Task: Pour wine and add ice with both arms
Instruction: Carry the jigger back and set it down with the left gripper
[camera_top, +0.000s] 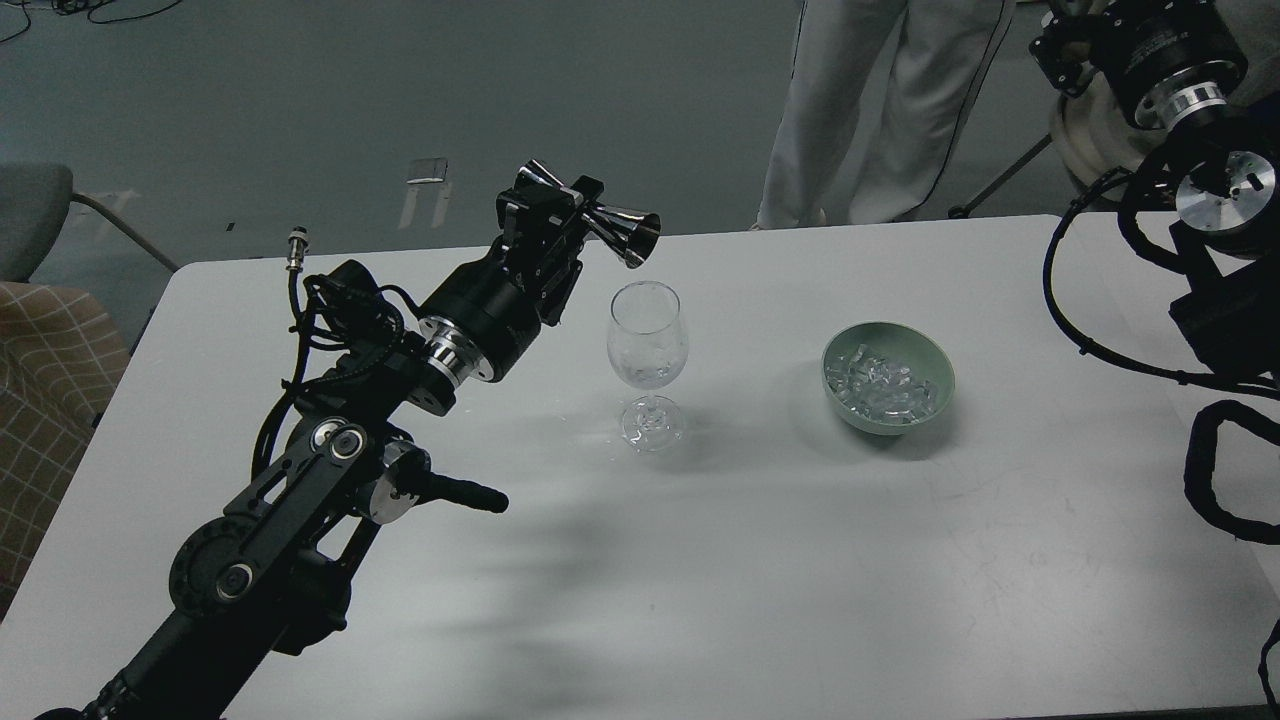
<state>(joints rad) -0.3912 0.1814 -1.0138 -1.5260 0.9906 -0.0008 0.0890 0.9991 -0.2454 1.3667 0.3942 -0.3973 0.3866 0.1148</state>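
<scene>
My left gripper (560, 222) is shut on a shiny metal double-cone jigger (600, 220), held nearly level above and just left of a clear stemmed glass (647, 350). The glass stands upright on the white table (700, 560); a little clear wine (648, 374) lies in its bowl, hardly visible. A pale green bowl (888, 378) to the right of the glass holds a heap of clear ice chunks (885, 380). My right arm (1210, 190) hangs at the right edge; its gripper is only partly in view.
A person in light trousers (880, 100) stands behind the table's far edge. A chair with a checked cushion (40, 370) is at the left. Black cables (1110, 340) of the right arm loop over the table's right side.
</scene>
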